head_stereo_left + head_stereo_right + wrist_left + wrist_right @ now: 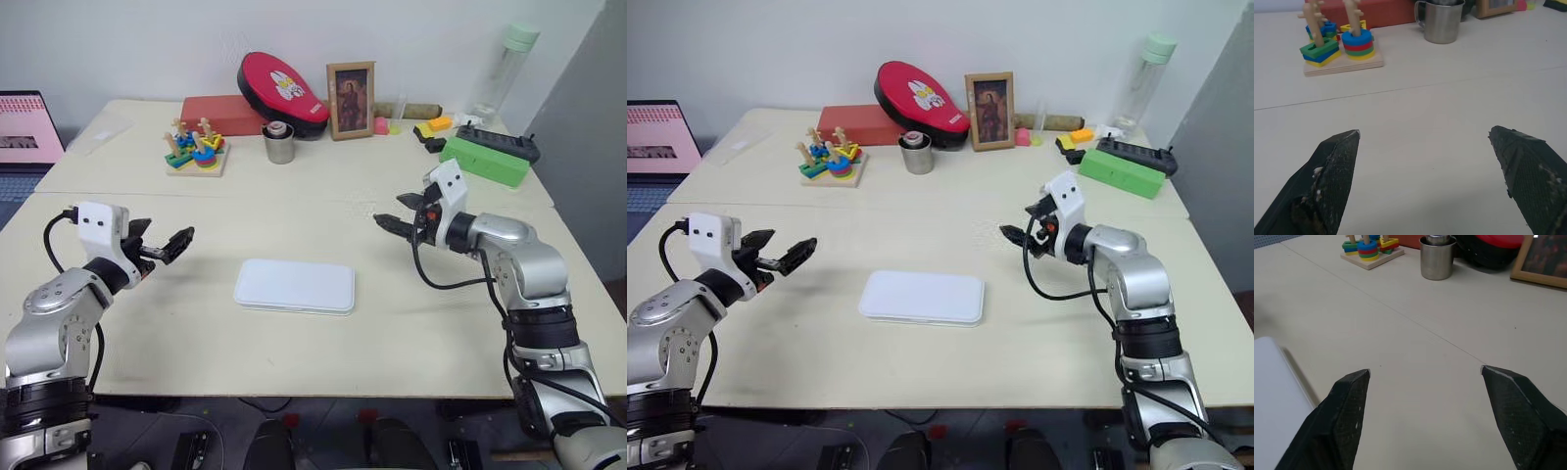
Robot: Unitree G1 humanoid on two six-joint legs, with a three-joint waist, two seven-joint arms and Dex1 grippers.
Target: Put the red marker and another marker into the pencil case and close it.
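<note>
Pencil case (294,286) lies flat on table (392,323), lid closed, centre front. Left gripper (176,242) hovers well to its left, above table, fingers apart, empty. Right gripper (392,223) hovers to case's right and further back, fingers (1342,416) wide apart, nothing btwn. Neither touches case.

Far side of the table (323,176): a wooden stacking toy (196,149) with coloured rings; beside it a metal cup (279,143). Behind these, a red box (220,114), a red-and-black oval pad (282,91) and a framed picture (351,100). Right: green box (483,160), clear bottle (504,70). Far left: a laptop screen (27,127).
</note>
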